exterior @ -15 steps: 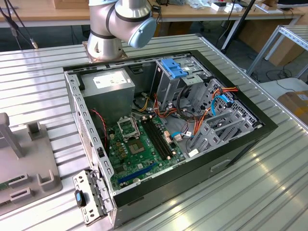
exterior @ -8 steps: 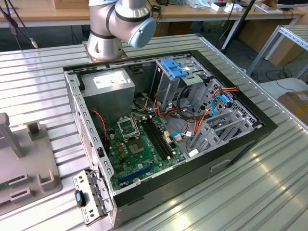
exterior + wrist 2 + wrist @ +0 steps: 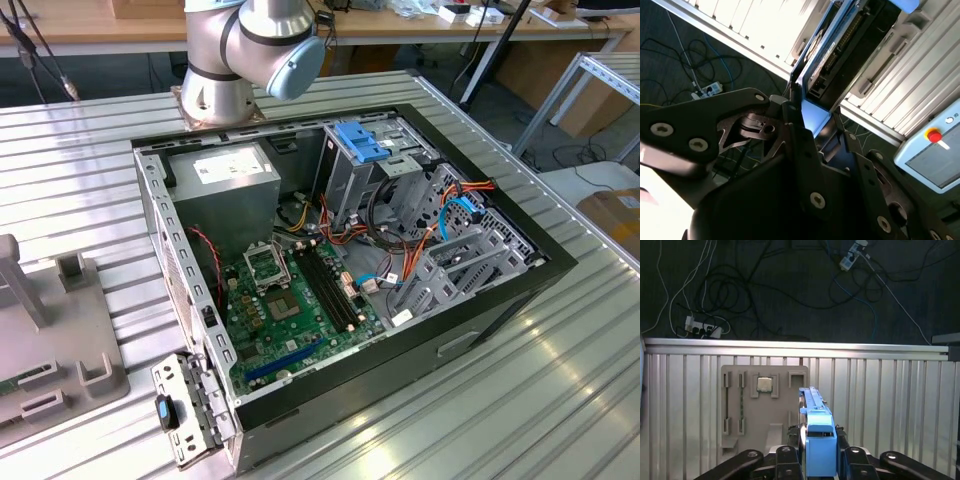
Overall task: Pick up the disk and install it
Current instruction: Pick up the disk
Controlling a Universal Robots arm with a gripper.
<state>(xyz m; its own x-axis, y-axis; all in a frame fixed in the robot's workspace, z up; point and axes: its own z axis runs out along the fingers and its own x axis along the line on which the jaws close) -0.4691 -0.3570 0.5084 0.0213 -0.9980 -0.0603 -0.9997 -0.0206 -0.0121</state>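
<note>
Evidently holding disk (image 3: 812,397) edge-on in gripper (image 3: 816,434), prob. to slot into case (image 3: 480,330), centre of exterior view.

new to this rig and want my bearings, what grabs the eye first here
The open computer case dominates the exterior view, its green motherboard exposed, on a ribbed metal table. In the first wrist view, the disk in its bright blue carrier sits clamped between the fingers, with a grey tray behind it.
</note>
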